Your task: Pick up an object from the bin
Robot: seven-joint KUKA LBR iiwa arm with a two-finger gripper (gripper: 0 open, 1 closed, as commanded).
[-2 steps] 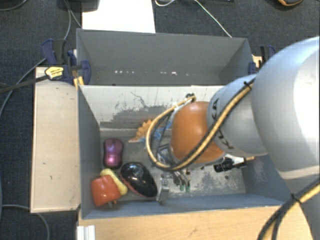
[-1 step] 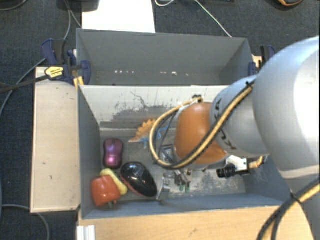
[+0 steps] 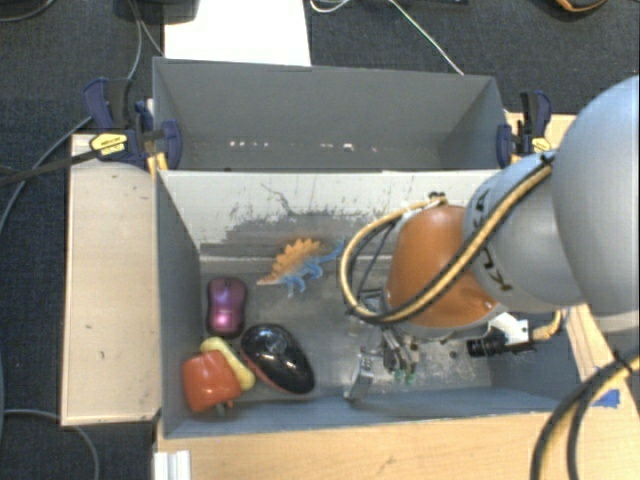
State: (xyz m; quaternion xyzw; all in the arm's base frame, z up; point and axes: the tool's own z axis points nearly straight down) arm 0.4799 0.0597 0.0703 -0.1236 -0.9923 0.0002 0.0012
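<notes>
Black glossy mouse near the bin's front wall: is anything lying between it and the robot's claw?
Nothing visible. In the view, the gripper is right of the black mouse, with bare bin floor between them. The red and yellow toy lies on the mouse's far side, to its left.

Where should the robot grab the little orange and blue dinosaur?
Probably the middle of the dinosaur, coming straight down from above. It seems to lie flat on its side on the bin floor, apart from the other things, so the pincer could squeeze across its narrow body, between the orange back plates and the blue legs.
</notes>
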